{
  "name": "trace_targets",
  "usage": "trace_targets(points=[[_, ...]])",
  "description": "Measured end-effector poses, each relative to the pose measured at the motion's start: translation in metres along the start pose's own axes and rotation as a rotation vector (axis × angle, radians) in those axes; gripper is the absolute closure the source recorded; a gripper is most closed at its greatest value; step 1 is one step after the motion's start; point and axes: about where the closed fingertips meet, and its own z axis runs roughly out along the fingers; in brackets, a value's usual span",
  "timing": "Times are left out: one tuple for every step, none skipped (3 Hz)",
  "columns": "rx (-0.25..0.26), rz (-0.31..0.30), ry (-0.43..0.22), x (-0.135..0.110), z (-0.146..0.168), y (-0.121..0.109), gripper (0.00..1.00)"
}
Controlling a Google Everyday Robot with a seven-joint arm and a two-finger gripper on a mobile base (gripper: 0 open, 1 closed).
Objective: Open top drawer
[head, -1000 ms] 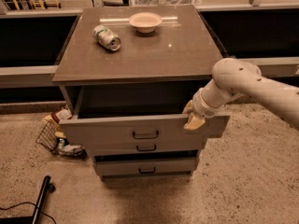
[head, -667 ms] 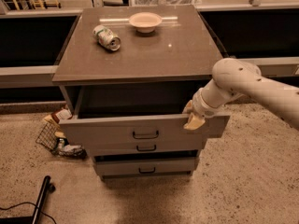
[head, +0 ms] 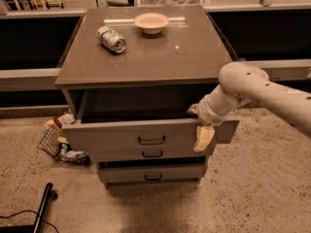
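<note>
Camera view: the gripper (head: 199, 124) straddles the upper edge of the top drawer (head: 112, 137), one finger in front and one inside, likely so it can drag the front outward. The drawer sits partly pulled out, its handle (head: 151, 140) left of the gripper.

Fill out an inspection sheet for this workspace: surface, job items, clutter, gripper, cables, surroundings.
Surface: cabinet top holds a can on its side and a bowl.
Job's things: top drawer stands open, dark gap above its front.
Clutter: wire basket with litter on the floor, at left.
Gripper: gripper at the top drawer's right upper edge.
Cables: black cable on the floor, bottom left.
Surroundings: speckled floor, dark low shelving behind.
</note>
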Motion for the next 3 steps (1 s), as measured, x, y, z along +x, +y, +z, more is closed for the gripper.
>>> trace_targets(points=[[-0.062, -0.029, -0.023, -0.005, 0.004, 0.021, 0.0], [-0.132, -0.053, -0.023, -0.008, 0.007, 0.043, 0.0], [-0.131, -0.053, -0.023, -0.009, 0.004, 0.042, 0.19]])
